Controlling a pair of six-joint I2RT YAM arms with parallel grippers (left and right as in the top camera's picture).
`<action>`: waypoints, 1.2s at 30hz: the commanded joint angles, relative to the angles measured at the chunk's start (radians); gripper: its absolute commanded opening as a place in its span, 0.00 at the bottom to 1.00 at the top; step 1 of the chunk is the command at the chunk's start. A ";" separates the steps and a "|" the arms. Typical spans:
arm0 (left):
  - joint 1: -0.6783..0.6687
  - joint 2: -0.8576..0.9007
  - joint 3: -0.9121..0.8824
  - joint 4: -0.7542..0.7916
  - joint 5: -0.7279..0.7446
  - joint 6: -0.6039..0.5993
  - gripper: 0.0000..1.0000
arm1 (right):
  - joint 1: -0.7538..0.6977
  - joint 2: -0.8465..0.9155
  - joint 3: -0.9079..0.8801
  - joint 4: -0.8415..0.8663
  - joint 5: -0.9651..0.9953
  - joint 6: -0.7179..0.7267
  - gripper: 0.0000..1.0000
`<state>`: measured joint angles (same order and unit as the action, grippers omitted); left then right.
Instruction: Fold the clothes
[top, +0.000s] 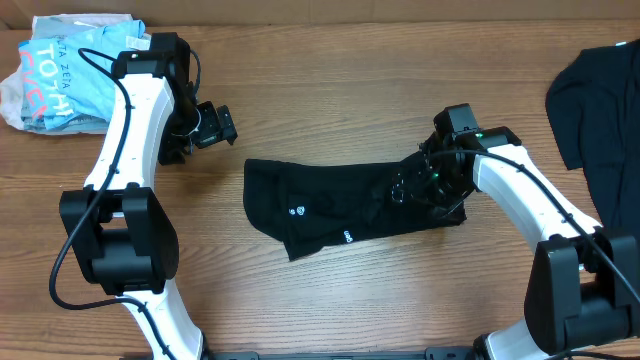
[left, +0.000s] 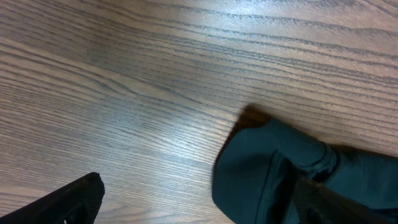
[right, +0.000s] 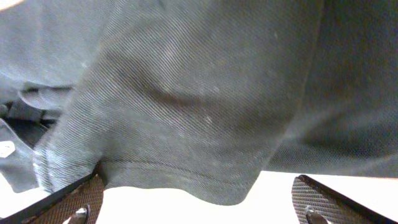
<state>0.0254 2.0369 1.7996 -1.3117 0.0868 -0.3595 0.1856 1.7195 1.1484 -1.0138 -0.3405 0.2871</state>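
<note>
A black T-shirt (top: 330, 205) lies bunched into a long strip across the middle of the table, with small white prints on it. My left gripper (top: 220, 125) hovers open above bare wood just up and left of the shirt's left end. In the left wrist view its fingers (left: 71, 199) stand wide apart, and a rounded corner of the shirt (left: 267, 171) lies by the right finger. My right gripper (top: 412, 186) is over the shirt's right end. It is open (right: 199, 208), with a hem of the dark fabric (right: 186, 93) hanging between its fingers (right: 326, 199), which do not pinch it.
A second black shirt (top: 605, 100) lies spread at the table's right edge. A blue printed garment in a clear bag (top: 55, 75) sits at the back left, behind the left arm. Bare wooden table (top: 330, 300) lies in front of the shirt.
</note>
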 joint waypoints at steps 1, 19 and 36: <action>-0.008 0.005 0.014 0.005 0.006 0.023 1.00 | 0.004 -0.008 -0.003 -0.010 0.010 -0.006 1.00; -0.008 0.005 0.014 0.017 0.006 0.023 1.00 | 0.004 -0.008 -0.095 0.113 -0.005 0.021 0.87; -0.008 0.005 0.014 0.019 -0.016 0.023 1.00 | 0.002 -0.008 -0.026 0.185 -0.006 0.032 0.04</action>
<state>0.0254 2.0365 1.7996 -1.2934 0.0811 -0.3595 0.1856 1.7195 1.0767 -0.8474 -0.3408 0.3168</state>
